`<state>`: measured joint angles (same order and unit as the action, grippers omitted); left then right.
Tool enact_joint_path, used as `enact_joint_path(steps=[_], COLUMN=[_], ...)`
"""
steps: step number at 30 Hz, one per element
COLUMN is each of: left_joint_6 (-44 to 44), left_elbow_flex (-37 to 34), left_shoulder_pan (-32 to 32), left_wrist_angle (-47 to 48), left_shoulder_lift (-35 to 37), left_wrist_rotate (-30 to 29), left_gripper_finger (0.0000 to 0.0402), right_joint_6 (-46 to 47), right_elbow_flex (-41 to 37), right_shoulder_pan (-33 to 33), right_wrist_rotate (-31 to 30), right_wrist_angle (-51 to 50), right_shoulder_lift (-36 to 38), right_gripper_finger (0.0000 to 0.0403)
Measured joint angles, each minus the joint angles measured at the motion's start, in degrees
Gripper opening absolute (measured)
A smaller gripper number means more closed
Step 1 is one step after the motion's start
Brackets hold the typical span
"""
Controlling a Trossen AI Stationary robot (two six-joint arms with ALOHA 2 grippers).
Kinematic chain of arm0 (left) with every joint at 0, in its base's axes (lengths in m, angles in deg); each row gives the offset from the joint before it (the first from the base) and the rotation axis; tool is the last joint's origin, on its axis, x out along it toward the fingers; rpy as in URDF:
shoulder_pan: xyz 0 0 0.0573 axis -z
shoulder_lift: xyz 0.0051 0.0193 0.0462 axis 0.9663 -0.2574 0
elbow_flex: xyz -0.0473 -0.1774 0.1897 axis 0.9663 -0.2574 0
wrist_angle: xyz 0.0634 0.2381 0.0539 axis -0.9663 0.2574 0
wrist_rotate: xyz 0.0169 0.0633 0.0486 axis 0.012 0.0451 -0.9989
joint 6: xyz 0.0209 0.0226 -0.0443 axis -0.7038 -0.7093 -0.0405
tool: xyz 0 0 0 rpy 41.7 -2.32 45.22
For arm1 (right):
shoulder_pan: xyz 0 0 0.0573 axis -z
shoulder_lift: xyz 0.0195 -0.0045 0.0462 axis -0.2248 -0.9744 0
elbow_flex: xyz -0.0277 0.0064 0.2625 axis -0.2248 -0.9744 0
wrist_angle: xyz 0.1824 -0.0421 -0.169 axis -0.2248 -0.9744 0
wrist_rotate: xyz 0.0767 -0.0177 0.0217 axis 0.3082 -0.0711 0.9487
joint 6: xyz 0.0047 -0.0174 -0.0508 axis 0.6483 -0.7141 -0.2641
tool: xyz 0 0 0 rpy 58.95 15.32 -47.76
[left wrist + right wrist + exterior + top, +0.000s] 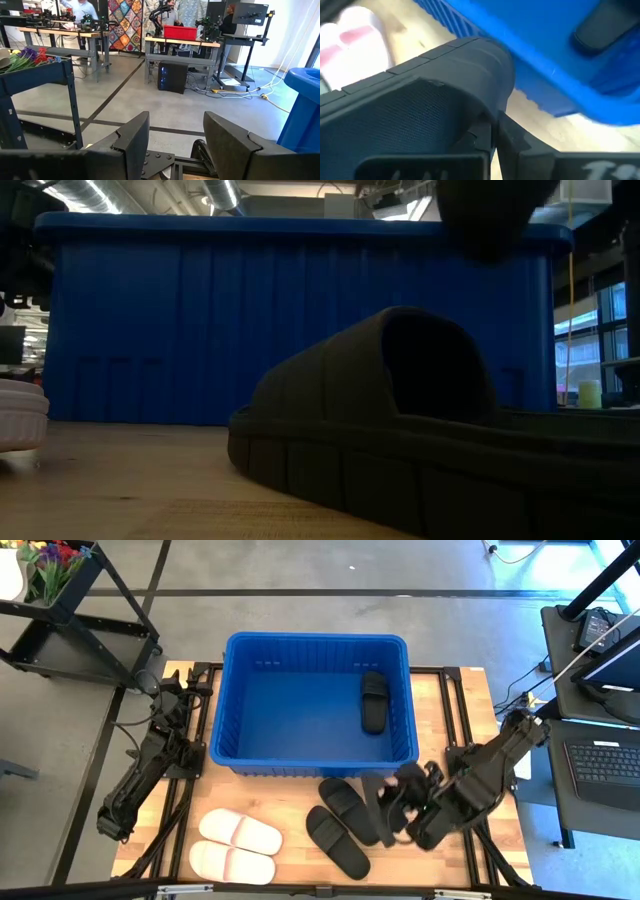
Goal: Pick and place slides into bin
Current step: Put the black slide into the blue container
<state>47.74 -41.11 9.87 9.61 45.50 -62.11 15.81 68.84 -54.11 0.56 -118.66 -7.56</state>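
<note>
The right claw (398, 802) is pinched tight on a black slide (383, 802) at about five o'clock on the desk (470, 700), just below the blue bin (232, 700). It looks to me as if it needs lifting well clear of the rim before swinging toward twelve. Two black slides (340, 825) lie beside it, white ones (235, 845) at seven; the left claw (172, 142) idles open at nine.

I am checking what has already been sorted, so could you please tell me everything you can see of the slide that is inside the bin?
The black slide is a matte, open-toe sandal with a wide strap, rubbery or foam-like in look. It lies flat, sole down, on the floor of the blue bin, near the bin's right wall, its length running toward the far wall. It is the only thing in there, and no claw touches it.
</note>
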Motion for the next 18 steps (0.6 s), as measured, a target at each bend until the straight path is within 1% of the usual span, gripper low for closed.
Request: enact_joint_path(steps=[4, 7, 9, 11, 14, 16, 17, 18], left_joint_6=[0.0, 0.0, 0.0, 0.0, 0.0, 0.0, 0.0, 0.0], left_elbow_flex=[0.0, 0.0, 0.0, 0.0, 0.0, 0.0, 0.0, 0.0], left_shoulder_pan=[0.0, 0.0, 0.0, 0.0, 0.0, 0.0, 0.0, 0.0], left_wrist_angle=[0.0, 0.0, 0.0, 0.0, 0.0, 0.0, 0.0, 0.0], left_shoulder_lift=[0.0, 0.0, 0.0, 0.0, 0.0, 0.0, 0.0, 0.0], left_wrist_rotate=[0.0, 0.0, 0.0, 0.0, 0.0, 0.0, 0.0, 0.0], left_gripper_finger=[0.0183, 0.0183, 0.0183, 0.0183, 0.0183, 0.0183, 0.0183, 0.0183], right_joint_6=[-10.1, -17.3, -22.0, -28.3, -39.7, -45.1, -47.4, -50.4], right_elbow_flex=[0.0, 0.1, 0.1, 0.1, 0.1, 0.0, 0.0, 0.1], right_shoulder_pan=[3.7, 8.1, 11.8, 15.3, 20.1, 22.7, 23.9, 25.0], right_wrist_rotate=[-0.7, -2.1, -1.7, 0.3, 6.3, 9.7, 10.5, 9.0], right_wrist_angle=[1.4, 1.5, 2.1, 3.9, 8.4, 12.4, 14.5, 17.0], right_shoulder_lift=[4.2, 6.9, 8.4, 9.4, 10.9, 11.8, 12.1, 12.5], right_gripper_finger=[0.0013, 0.0013, 0.0013, 0.0013, 0.0013, 0.0013, 0.0013, 0.0013])
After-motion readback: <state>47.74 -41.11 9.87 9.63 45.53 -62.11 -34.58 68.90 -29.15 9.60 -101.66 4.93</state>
